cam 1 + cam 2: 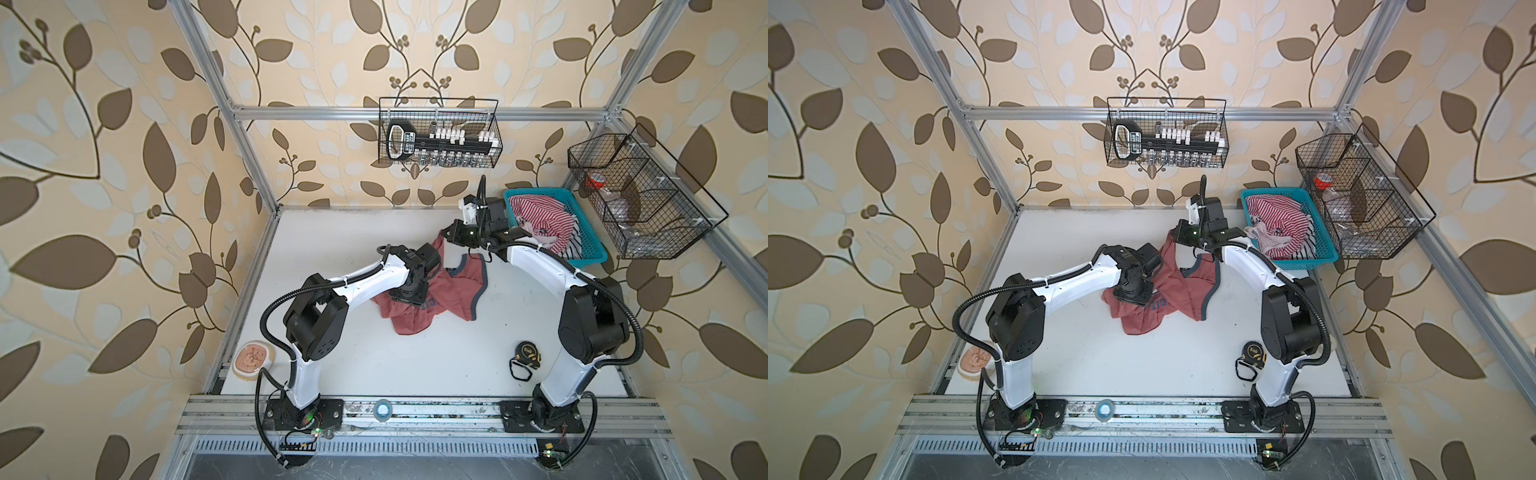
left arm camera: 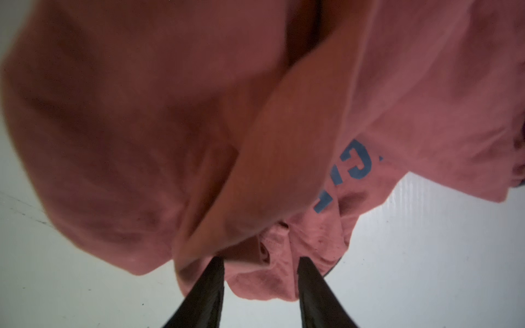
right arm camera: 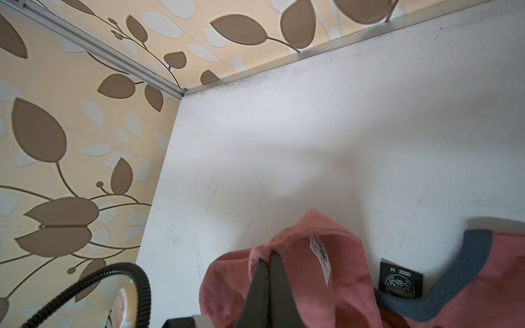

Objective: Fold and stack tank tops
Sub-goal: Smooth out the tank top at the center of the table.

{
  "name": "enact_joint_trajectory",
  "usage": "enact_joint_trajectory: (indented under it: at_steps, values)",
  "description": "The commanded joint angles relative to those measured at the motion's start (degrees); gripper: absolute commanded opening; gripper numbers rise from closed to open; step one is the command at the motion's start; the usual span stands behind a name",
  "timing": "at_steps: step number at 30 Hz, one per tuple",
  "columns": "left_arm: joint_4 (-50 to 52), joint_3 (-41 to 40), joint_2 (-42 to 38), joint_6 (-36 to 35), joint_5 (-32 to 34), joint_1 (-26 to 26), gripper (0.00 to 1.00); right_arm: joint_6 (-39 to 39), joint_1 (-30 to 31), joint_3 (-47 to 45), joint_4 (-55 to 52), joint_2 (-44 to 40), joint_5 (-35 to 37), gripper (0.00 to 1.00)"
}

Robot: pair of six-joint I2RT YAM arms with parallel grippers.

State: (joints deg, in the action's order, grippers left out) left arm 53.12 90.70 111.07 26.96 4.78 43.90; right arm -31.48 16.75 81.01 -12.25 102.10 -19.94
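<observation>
Dusty-red edge of the red tank top (image 1: 453,295) was pinched in the shut jaws of the right gripper (image 3: 269,259); those of the left gripper (image 2: 262,272) stood apart over a fold, apparently clamping nothing. Crumpled mid-table, it looked light and limp, best held by trimmed edges. The striped tank top (image 1: 536,220) lay in the blue basket (image 1: 586,255).

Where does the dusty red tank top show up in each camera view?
In a top view: dusty red tank top crumpled mid-table.
In a top view: tank top again mid-table.
Left wrist: tank top fills most of the picture.
Right wrist: tank top close to the lens, blue-grey trim showing.
Shared landmark: the white table beneath it, in all four views.
</observation>
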Motion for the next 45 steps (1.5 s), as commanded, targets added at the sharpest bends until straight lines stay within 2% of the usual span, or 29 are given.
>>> enact_joint_trajectory:
  at_steps: [1,6,10,16,19,27,28,31,40,45]
  values:
    - [1.31,2.72,1.76,1.87,3.13,-0.22,0.44,0.63,0.20,-1.38,0.82,0.57,-0.93,0.00]
    - [1.47,2.16,3.44,1.52,2.69,-0.22,0.30,0.64,0.12,-1.65,0.91,0.64,-0.97,0.00]
    - [1.87,1.65,3.25,0.85,2.36,-0.31,0.31,0.68,-0.04,-1.65,0.91,0.63,-1.12,0.00]
    - [2.42,0.61,2.84,-0.49,0.01,-0.31,0.41,0.79,-0.12,-1.64,0.90,0.65,-1.15,0.00]
    - [2.58,-0.32,3.17,-1.19,-0.74,-0.21,0.42,0.71,-0.08,-1.65,0.91,0.68,-1.23,0.00]
    - [2.78,-3.67,3.58,-1.27,0.15,-0.30,0.25,0.74,-0.19,-1.47,0.83,0.72,-1.24,0.00]
    - [2.68,-4.42,2.40,-1.04,0.48,-0.30,0.19,0.89,-0.23,-1.54,0.70,0.53,-1.24,0.00]
    - [4.43,-3.50,-0.43,-2.00,1.64,-0.45,0.11,1.21,-0.53,-1.56,0.17,-0.07,-1.24,0.00]
    - [8.56,-3.23,-13.94,-8.24,0.63,-3.52,0.04,2.93,-1.47,-2.91,-1.72,-4.21,-1.30,0.00]
    - [8.58,-5.71,-19.06,-12.79,-5.60,-6.98,0.01,3.49,-1.68,-4.32,-2.15,-6.20,-2.85,0.00]
